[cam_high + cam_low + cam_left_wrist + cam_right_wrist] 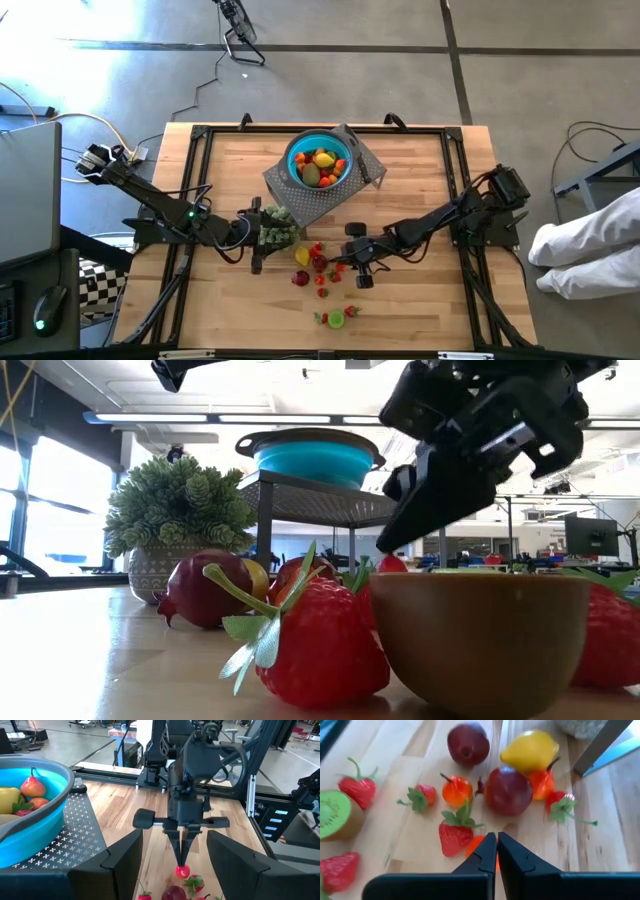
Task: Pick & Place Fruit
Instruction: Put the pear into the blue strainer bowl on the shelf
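Note:
Several small fruit pieces lie on the wooden table (420, 200) near its front middle: a lemon (530, 751), a dark red pomegranate (507, 790), strawberries (455, 837) and a kiwi half (332, 815). My right gripper (182, 862) slants down among them, shut on a small red-orange fruit (182, 871). A blue bowl (320, 160) with more fruit stands on a grey perforated stand (300, 200) at the far middle. My left gripper (255, 240) hovers open beside a potted plant (278, 228), with nothing between its fingers. My right gripper has its fingertips (487, 851) closed together on the top of the small red-orange fruit (475, 847), coming from the table's right and slanting down. The fingers themselves cover the place of contact. Whether the fruit is clear of the table cannot be told.
The potted plant (180, 510) stands just left of the fruit pile. A strawberry (320, 645) and the kiwi half (480, 640) lie nearest the front edge. Black frame rails (460, 200) run along the table's sides. A person in white (590, 250) sits beyond the right edge.

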`<state>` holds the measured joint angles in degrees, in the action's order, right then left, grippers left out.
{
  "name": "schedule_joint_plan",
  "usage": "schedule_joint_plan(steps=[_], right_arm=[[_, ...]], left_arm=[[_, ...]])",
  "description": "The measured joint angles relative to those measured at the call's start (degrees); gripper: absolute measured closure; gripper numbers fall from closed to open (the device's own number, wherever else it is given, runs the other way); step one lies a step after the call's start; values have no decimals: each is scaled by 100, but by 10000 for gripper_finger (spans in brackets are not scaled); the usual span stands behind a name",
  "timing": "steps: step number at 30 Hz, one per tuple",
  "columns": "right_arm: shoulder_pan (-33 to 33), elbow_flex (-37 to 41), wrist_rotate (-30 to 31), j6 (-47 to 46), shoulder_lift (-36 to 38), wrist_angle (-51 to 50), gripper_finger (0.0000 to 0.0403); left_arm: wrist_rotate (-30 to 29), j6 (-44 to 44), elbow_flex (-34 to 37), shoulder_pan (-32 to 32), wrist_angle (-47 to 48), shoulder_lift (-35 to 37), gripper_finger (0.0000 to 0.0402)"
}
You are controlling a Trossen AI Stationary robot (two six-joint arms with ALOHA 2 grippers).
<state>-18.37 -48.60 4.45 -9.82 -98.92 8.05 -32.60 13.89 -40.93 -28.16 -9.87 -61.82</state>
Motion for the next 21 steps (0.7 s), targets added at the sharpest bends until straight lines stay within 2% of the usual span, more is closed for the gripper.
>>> schedule_joint_plan(steps=[6, 11, 21], right_arm=[[0, 0, 26, 85, 472, -17, 399], [-1, 0, 328, 237, 1053, -87, 399], [-2, 0, 1472, 1008, 2479, -171, 399]], left_arm=[[-2, 0, 0, 0, 0, 0, 184], [-2, 0, 0, 0, 22, 0, 184], [-4, -2, 0, 2, 24, 2, 184]])
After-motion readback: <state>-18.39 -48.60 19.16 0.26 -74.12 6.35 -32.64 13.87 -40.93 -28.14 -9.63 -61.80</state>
